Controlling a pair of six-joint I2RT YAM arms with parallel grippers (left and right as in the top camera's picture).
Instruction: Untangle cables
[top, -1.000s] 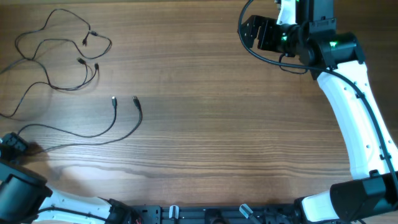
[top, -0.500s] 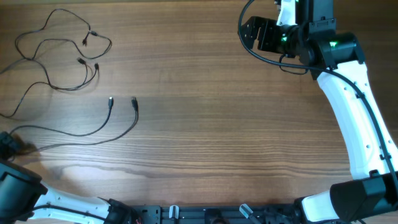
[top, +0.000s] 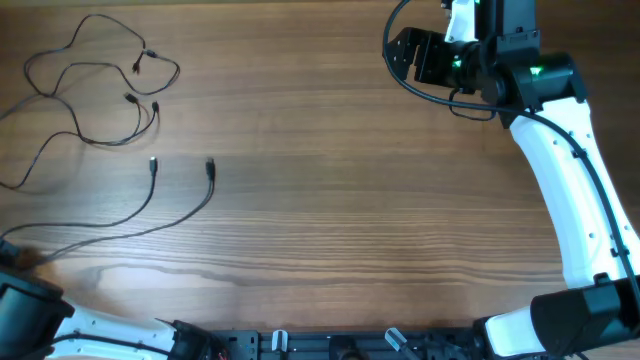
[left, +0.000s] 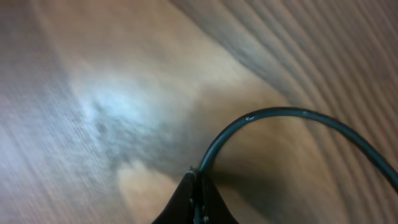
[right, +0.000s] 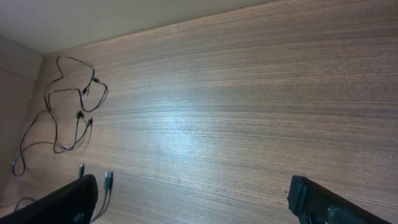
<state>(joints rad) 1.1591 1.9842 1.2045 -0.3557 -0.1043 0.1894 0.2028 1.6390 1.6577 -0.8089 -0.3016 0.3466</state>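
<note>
Up close, left gripper (left: 198, 194) pinches cable (left: 273, 114) (unclear overhead).

Black right end effector (top: 398, 55); white arm links (top: 565, 200), black joints (top: 575, 315) (small green lights (top: 537, 71)).

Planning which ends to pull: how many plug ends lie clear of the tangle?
2: left plug end, right plug end, side by side below the tangle; others sit within it.

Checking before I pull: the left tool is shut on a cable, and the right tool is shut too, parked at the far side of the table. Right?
Not quite. The right tool is open: the right wrist view shows its jaws wide apart. The left tool is indeed shut on a cable.
</note>
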